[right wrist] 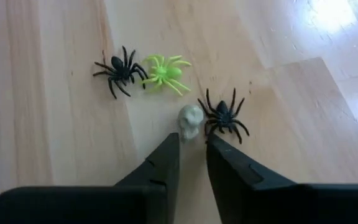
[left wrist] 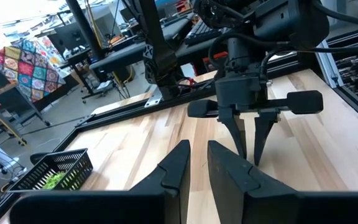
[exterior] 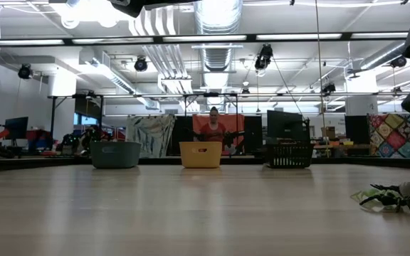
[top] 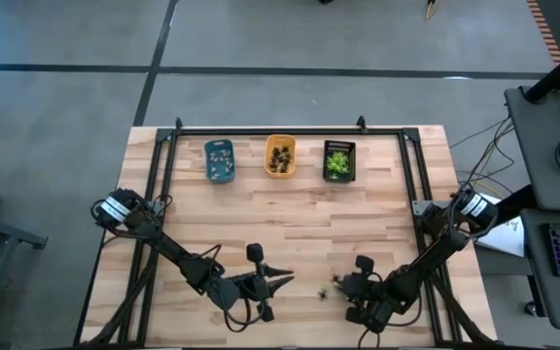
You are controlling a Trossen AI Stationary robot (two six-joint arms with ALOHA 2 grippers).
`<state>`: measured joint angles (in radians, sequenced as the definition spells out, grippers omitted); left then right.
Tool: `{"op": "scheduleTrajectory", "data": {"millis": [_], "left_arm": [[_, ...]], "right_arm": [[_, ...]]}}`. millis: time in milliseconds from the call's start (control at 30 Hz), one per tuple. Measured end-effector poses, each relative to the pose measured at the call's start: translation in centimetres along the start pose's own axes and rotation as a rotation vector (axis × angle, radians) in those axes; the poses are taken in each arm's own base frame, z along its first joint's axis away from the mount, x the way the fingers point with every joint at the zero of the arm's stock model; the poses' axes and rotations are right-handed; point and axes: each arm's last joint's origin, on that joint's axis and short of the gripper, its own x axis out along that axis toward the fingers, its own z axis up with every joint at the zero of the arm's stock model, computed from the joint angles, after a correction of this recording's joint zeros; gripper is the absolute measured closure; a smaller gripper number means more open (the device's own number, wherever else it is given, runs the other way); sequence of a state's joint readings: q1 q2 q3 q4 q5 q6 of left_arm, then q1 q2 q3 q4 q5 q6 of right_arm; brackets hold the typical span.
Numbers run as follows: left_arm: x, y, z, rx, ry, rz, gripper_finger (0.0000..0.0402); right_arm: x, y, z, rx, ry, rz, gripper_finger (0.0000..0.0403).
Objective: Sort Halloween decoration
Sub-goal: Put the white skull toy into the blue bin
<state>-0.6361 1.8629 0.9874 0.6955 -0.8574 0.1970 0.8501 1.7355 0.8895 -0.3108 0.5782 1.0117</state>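
Hovering low near the table's front edge, toward the right corner, the right gripper points down with its fingers set narrowly apart — nothing held between them. Just ahead of its tips lie four figures on the wood: a pale whitish skull-like piece, a black spider touching it, a yellow-green spider and a second black spider side by side. The left gripper waits near the front edge, left of centre, fingers narrowly parted, empty. Along the back edge sit three trays — blue, orange, black.
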Motion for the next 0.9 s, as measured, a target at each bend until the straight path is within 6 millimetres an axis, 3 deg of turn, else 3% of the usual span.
{"op": "scheduleTrajectory", "data": {"millis": [367,900], "left_arm": [[0.0,0.0,0.0,0.003,0.003,-0.001,0.0362],[0.0,0.0,-0.1,0.007,0.006,-0.002,0.0362]], "right_arm": [[0.0,0.2,0.2,-0.028,0.037,0.040,0.0276],[1.1,-0.6,1.8,-0.064,-0.015,0.006,0.0291]]}}
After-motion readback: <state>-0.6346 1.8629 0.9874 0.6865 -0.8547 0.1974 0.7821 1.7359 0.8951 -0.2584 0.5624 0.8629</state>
